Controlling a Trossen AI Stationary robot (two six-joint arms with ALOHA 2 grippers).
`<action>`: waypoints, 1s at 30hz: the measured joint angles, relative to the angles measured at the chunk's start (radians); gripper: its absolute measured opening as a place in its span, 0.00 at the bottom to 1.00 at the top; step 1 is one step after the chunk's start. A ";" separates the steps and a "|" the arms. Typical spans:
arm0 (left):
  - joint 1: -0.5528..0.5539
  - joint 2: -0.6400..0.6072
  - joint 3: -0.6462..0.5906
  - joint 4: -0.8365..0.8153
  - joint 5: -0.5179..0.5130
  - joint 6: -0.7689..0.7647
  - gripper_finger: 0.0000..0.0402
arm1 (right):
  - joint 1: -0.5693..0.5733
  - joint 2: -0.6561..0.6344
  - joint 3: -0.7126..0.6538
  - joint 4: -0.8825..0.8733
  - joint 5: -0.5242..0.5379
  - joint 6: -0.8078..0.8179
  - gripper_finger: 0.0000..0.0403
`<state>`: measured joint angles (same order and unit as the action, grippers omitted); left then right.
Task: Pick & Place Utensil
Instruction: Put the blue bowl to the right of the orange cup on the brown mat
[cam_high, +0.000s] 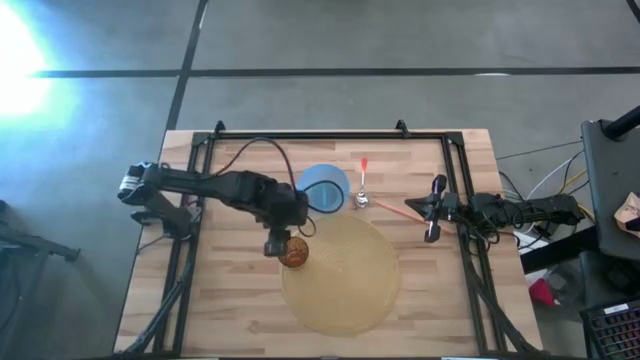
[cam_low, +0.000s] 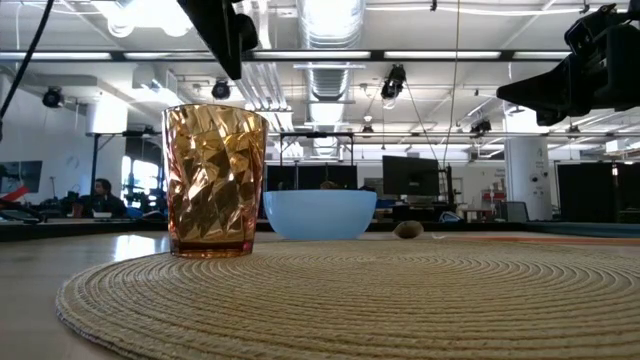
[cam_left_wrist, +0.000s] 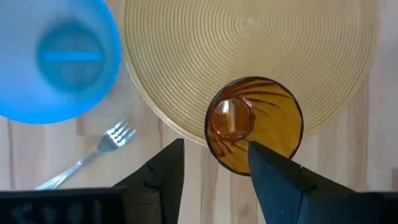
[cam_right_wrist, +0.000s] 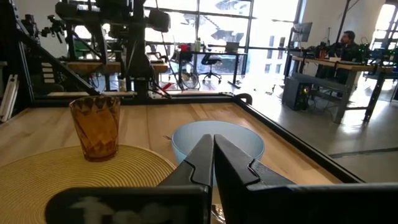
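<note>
A silver fork (cam_left_wrist: 99, 149) lies flat on the wood between the blue bowl (cam_left_wrist: 56, 62) and the amber faceted cup (cam_left_wrist: 255, 124). The cup (cam_low: 215, 180) stands upright on the left rim of the round woven placemat (cam_high: 345, 280). My left gripper (cam_left_wrist: 214, 177) is open and hovers above the cup (cam_high: 293, 252), with its fingers clear of the rim in the low view. My right gripper (cam_right_wrist: 213, 158) is shut and raised off the table near the right rail (cam_high: 432, 222). A small silver utensil with a red-tipped handle (cam_high: 362, 190) lies right of the bowl (cam_high: 324, 188).
A thin orange stick (cam_high: 400, 210) lies on the wood between the small utensil and my right gripper. Black rails (cam_high: 300, 132) frame the table's far, left and right sides. Bare wood shows along the near edge (cam_high: 220, 320). People sit at desks in the room beyond.
</note>
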<state>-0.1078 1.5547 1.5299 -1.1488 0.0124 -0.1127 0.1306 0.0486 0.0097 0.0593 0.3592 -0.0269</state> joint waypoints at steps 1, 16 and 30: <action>0.000 -0.020 -0.021 0.020 0.000 0.001 0.42 | 0.000 0.000 0.000 0.000 0.000 0.000 0.02; 0.000 -0.359 -0.443 0.586 -0.006 0.044 0.42 | 0.000 0.000 0.000 0.035 0.000 0.027 0.02; 0.000 -0.490 -0.787 1.178 -0.011 0.085 0.42 | 0.000 0.001 0.000 0.400 -0.098 -0.004 0.02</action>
<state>-0.1081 1.0651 0.7433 0.0289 0.0010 -0.0280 0.1307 0.0492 0.0097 0.4590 0.2608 -0.0305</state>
